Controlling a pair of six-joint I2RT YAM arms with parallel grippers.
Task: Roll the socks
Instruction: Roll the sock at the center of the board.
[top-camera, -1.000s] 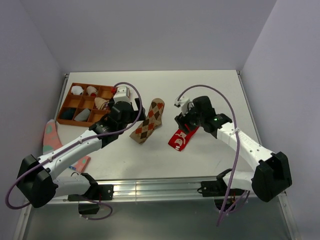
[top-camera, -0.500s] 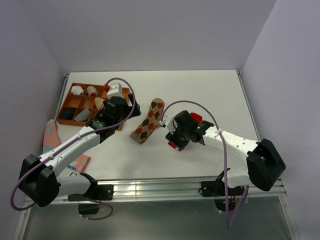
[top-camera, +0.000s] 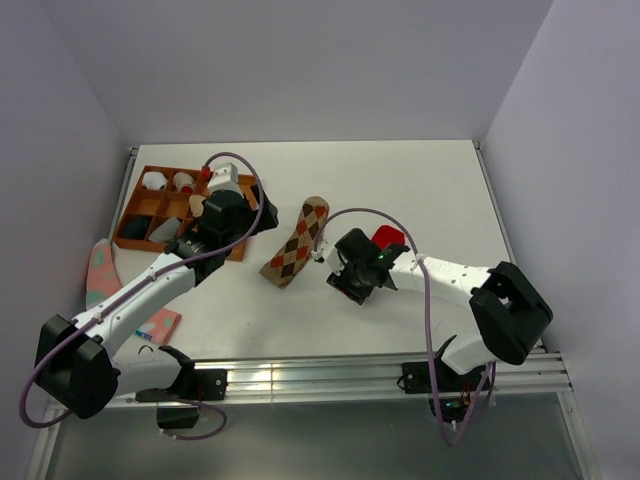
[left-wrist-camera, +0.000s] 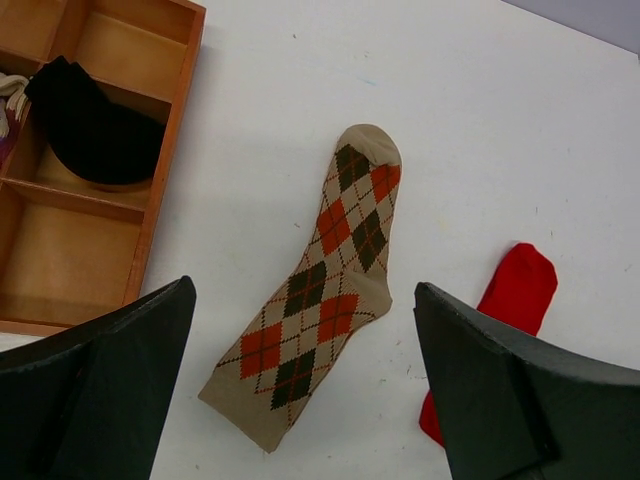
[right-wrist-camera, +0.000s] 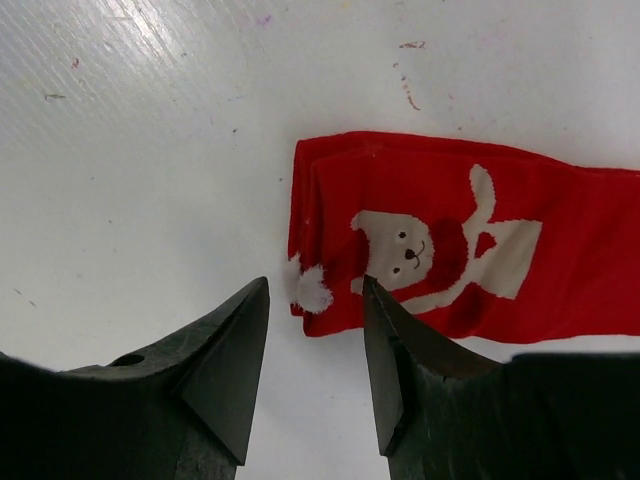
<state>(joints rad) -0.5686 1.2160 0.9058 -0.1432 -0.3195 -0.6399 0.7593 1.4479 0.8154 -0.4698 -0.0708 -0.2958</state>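
I see my right gripper half spread, with the cuff corner of the bright red fabric sock between its tips. My left gripper is spread wide, the tan argyle fabric sock flat beneath it.

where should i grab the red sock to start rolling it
Take the straight cuff end of the red sock, by the white pom-pom, coming straight down from above. It lies flat on the table, so only that cut edge gives the fingers a lip to pinch, and the right gripper hangs right over it.
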